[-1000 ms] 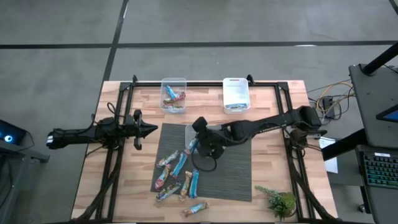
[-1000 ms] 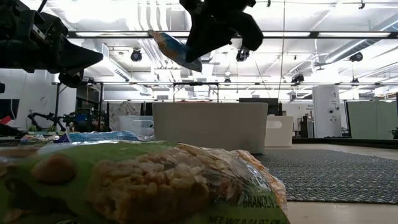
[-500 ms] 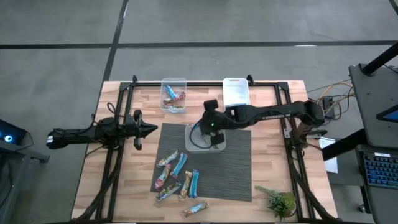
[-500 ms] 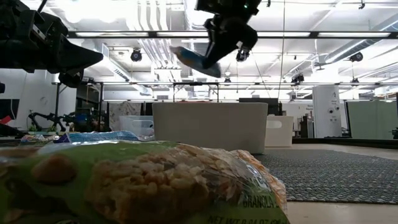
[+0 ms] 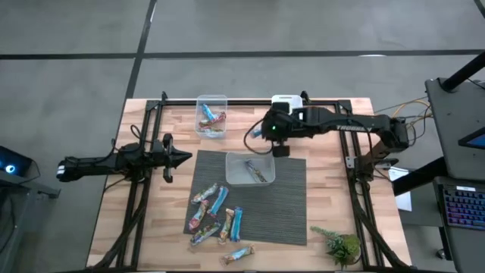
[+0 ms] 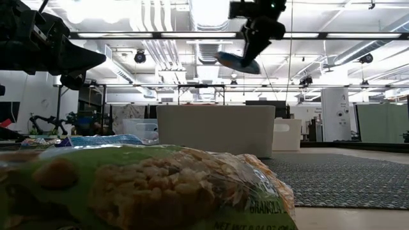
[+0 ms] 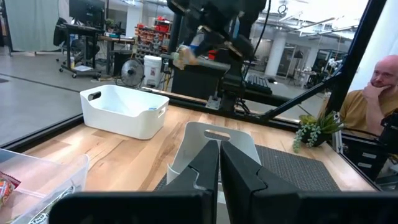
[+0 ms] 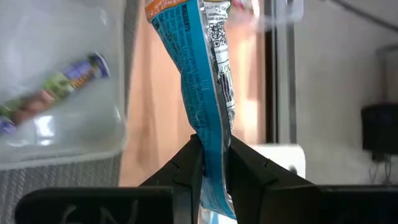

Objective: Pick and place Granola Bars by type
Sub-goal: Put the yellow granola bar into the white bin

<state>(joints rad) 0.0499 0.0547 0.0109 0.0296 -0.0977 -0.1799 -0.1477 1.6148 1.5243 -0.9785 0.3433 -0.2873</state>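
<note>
Blue granola bar (image 8: 202, 81) pinched endwise in right gripper (image 8: 209, 163), long axis extending beyond fingers (image 8: 183, 163)

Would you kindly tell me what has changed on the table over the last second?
The right claw, shut on a blue-wrapped bar, has carried it from above the pile of bars on the dark mat, past the clear tub on the mat, towards the white bin at the table's far edge. The left claw stayed shut and parked at the left; the pile did not shift.

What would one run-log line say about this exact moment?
right gripper: shut on blue bar, aloft near white tub | left gripper: shut, idle at table's left | loose bars: most on mat
</note>
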